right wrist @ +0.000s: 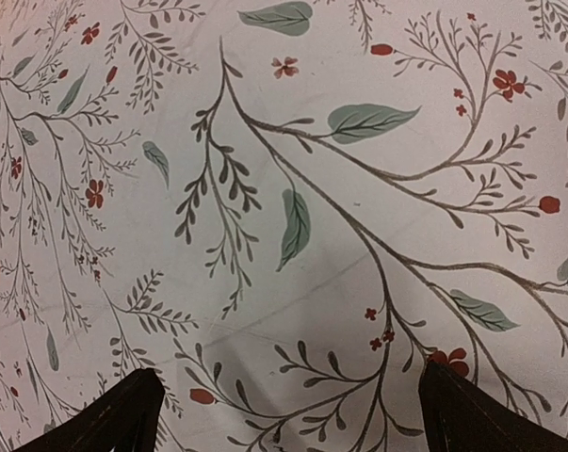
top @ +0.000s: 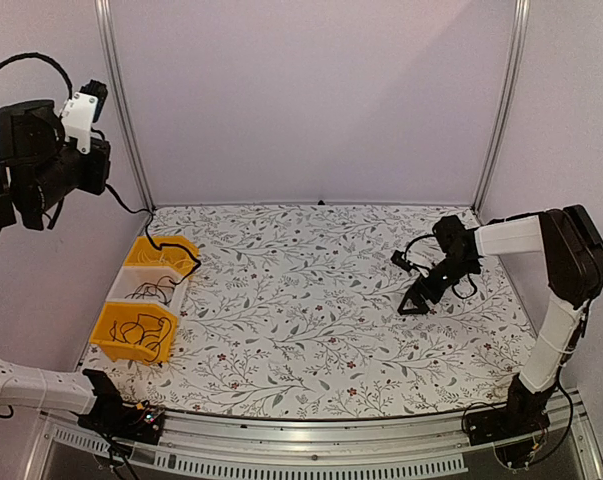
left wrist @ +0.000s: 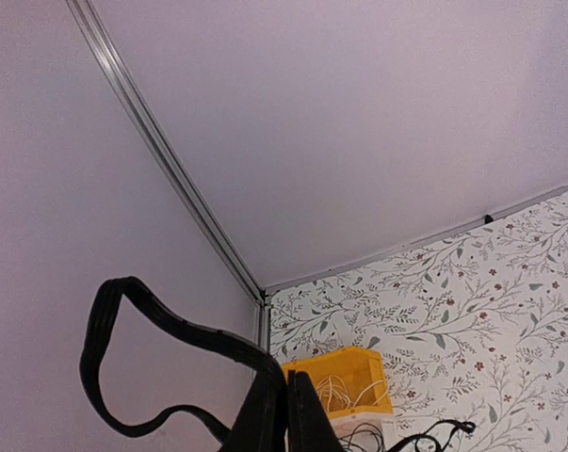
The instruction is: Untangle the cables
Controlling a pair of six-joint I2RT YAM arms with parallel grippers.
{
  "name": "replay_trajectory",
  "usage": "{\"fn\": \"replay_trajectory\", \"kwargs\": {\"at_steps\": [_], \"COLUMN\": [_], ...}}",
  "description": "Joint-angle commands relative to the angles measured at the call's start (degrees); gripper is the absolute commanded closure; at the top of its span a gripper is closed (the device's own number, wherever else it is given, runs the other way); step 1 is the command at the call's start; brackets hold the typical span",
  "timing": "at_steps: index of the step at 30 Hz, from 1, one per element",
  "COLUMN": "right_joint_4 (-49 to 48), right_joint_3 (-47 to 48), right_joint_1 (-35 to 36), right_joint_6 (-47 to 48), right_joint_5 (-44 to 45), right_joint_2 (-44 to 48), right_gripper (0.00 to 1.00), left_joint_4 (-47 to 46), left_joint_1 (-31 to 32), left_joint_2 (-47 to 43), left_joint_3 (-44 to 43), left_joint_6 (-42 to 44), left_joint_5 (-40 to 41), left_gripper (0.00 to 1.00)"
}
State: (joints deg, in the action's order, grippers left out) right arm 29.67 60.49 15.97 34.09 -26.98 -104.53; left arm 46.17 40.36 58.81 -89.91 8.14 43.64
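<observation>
- Top external: the cables [top: 141, 330] are lying along the left edge of the worktop [top: 301, 300], in three bins standing in a row. Black loops are sitting in the near yellow bin [top: 109, 345] and thin black wires in the white bin [top: 121, 285]. The far yellow bin [top: 139, 250] is standing nearest the far-left corner. No tangle is showing on the open cloth.
- A stray black wire [top: 149, 228] is trailing over the far bin's rim and rising toward the left arm [top: 41, 150], which is hanging high over the far-left corner. This view is not showing whether the arm is holding it.
- The right gripper [top: 421, 295] is hovering low near the right edge, well apart from the bins.
- Left wrist: the left gripper [left wrist: 285, 377] is showing its fingers pressed together, high above the far yellow bin, where pale wires are lying. Whether a thin wire is pinched between them I cannot tell.
- Right wrist: the fingers are standing wide apart at the bottom corners, with only bare floral cloth between them and nothing held.
- Progress: the job is looking nearly finished, since the wires are already lying separated in bins. What seems to be remaining is getting the stray wire fully into a bin.
</observation>
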Motion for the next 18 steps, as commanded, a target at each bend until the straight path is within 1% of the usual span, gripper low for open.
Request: {"fn": "replay_trajectory", "kwargs": {"at_steps": [1,7,18], "right_joint_4": [1.2,1.4,1.8], "right_joint_3": [1.6,2.0,2.4], "right_joint_1": [0.3,1.6,3.5], "right_joint_6": [0.5,0.6,0.5], "right_joint_5": [-1.2,-0.6,-0.2], "right_joint_2": [-1.5,-2.6,-4.2], "right_gripper": [0.01,0.01,0.01], "left_joint_4": [2.7,6.0,13.3], "left_joint_1": [-0.8,-0.8,-0.9], "left_joint_2": [-2.3,-5.9,-13.8], "left_joint_3": [2.4,5.7,13.4], "left_joint_6": [1.6,-0.4,-4.5], "left_joint_5": [3.5,4.6,9.3], "left_gripper": [1.00,1.00,1.00]}}
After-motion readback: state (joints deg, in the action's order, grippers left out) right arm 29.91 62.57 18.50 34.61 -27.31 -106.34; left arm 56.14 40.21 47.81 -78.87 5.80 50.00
